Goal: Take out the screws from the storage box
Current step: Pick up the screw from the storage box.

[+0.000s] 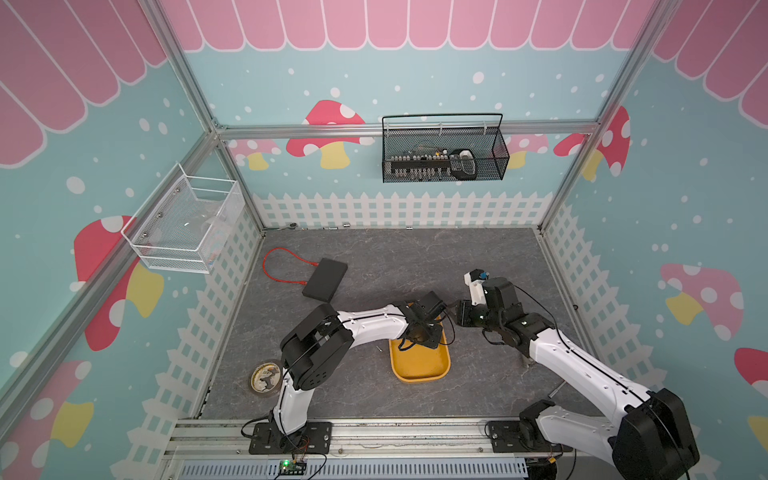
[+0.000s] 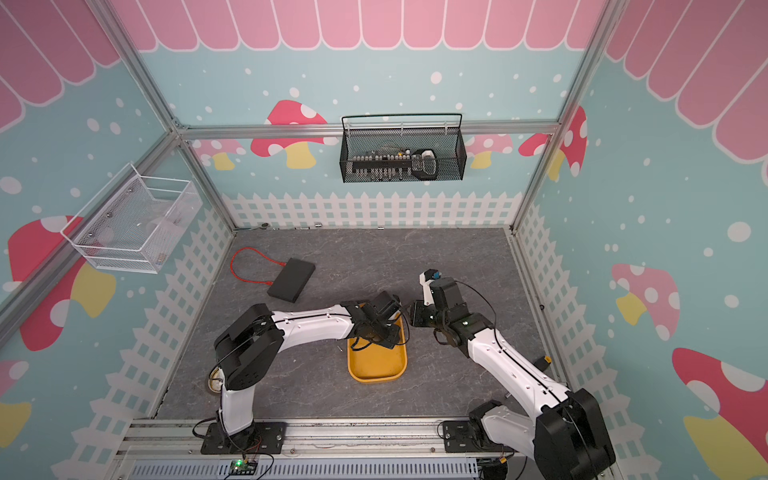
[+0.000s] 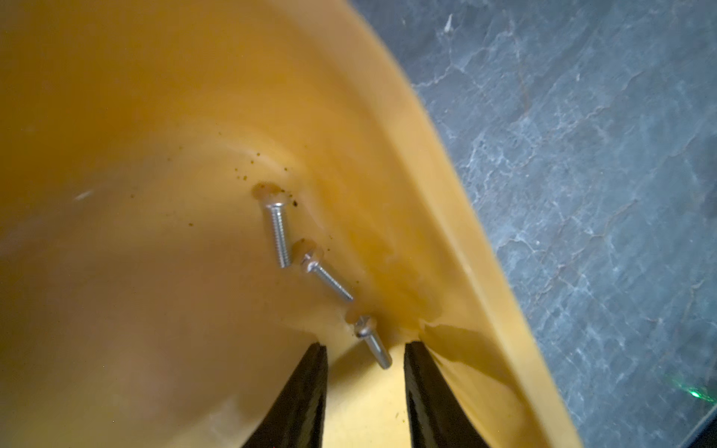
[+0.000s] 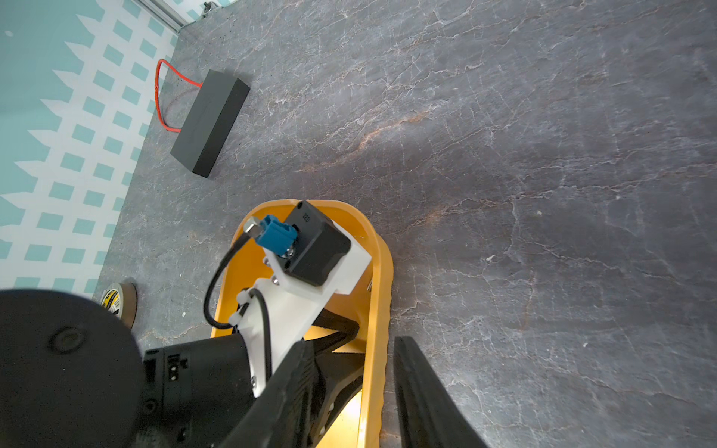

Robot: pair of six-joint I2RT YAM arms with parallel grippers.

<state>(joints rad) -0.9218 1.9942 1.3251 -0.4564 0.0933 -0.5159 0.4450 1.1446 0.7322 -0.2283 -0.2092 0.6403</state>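
The yellow-orange storage box (image 1: pixel 419 368) (image 2: pixel 376 368) lies near the middle of the grey table. In the left wrist view three silver screws lie in a row along its inner corner: one (image 3: pixel 279 234), a second (image 3: pixel 328 281) and a third (image 3: pixel 372 345). My left gripper (image 3: pixel 366 345) (image 1: pixel 422 334) reaches down into the box, open. The tip of the third screw lies between its fingertips, touching neither. My right gripper (image 4: pixel 351 343) (image 1: pixel 451 318) is open and hovers in the air to the right of the box, clear of the rim (image 4: pixel 382 271). One screw (image 1: pixel 378 348) lies on the table left of the box.
A flat black box (image 1: pixel 325 279) with a red cable (image 1: pixel 274 266) lies at the back left. A tape roll (image 1: pixel 266 376) sits by the left arm's base. A white mesh basket (image 1: pixel 187 224) hangs on the left wall and a black one (image 1: pixel 444 153) on the back wall.
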